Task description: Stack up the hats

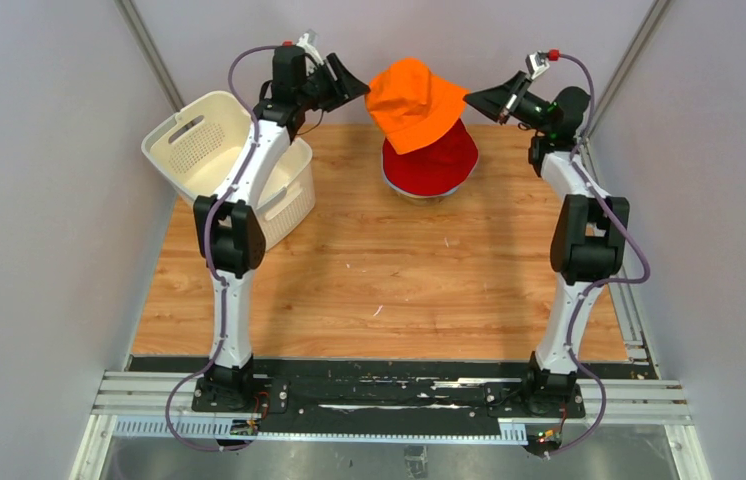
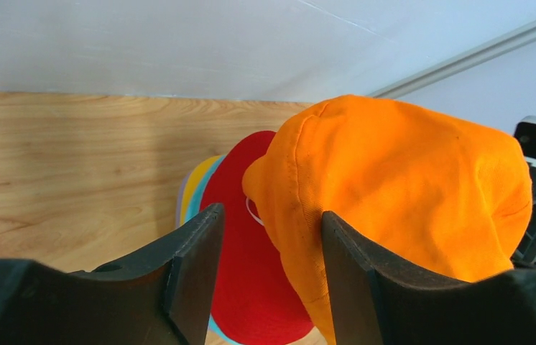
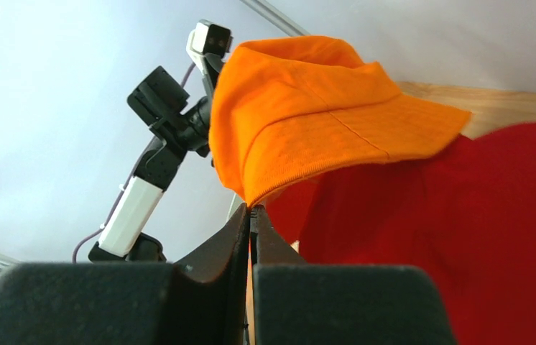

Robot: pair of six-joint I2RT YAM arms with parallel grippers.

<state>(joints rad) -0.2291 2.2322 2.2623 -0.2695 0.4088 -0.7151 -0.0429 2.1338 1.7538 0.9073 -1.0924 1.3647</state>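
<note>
An orange hat (image 1: pixel 414 100) hangs tilted over a stack topped by a red hat (image 1: pixel 439 165) at the back middle of the table. My right gripper (image 1: pixel 471 100) is shut on the orange hat's brim; the right wrist view shows the brim (image 3: pixel 308 122) pinched at the gripper's (image 3: pixel 252 210) tips, with the red hat (image 3: pixel 481 237) behind. My left gripper (image 1: pixel 359 85) is open at the orange hat's left side. In the left wrist view the orange hat's (image 2: pixel 409 187) edge lies between the open gripper's (image 2: pixel 271 215) fingers, above the red hat (image 2: pixel 240 244). Yellow (image 2: pixel 193 188) and teal (image 2: pixel 205 187) brim edges show under the red one. The lavender hat is barely visible.
A white perforated basket (image 1: pixel 204 150) stands upright at the back left, right behind my left arm. Grey walls close in the back and sides. The wooden table (image 1: pixel 369 280) stretches in front of the stack.
</note>
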